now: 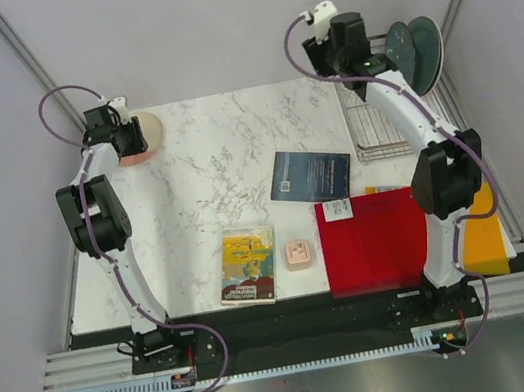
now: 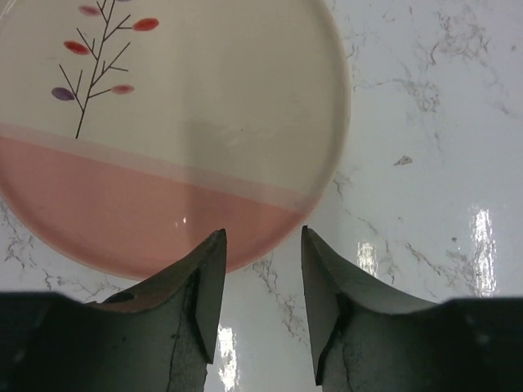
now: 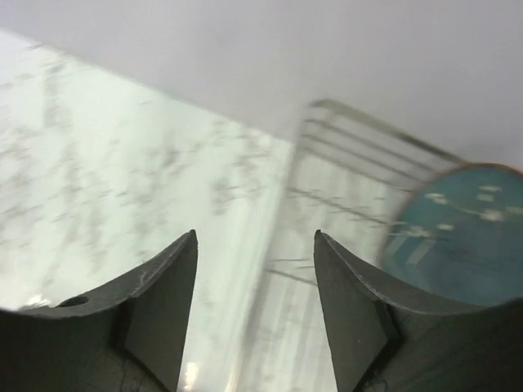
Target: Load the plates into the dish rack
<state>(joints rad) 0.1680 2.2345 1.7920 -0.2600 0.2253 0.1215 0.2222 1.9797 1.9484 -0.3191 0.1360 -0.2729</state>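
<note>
"Where's the plate it wants?"

"The cream-and-pink plate (image 2: 180,122) lies flat on the marble table (image 1: 224,152) at ten o'clock, near the far-left edge; the left gripper (image 2: 262,233) sits at its near rim, jaws half parted, holding nothing."

"What could go wrong?"

"I'd say a low pinch on that slick rim shoves the plate along instead of lifting it; it could skid off the edge."

"And the other arm?"

"The right gripper (image 3: 255,234) gapes empty at one o'clock over the dish rack (image 1: 376,125); a careless swing might topple the teal plate (image 1: 426,47) standing there."
</note>
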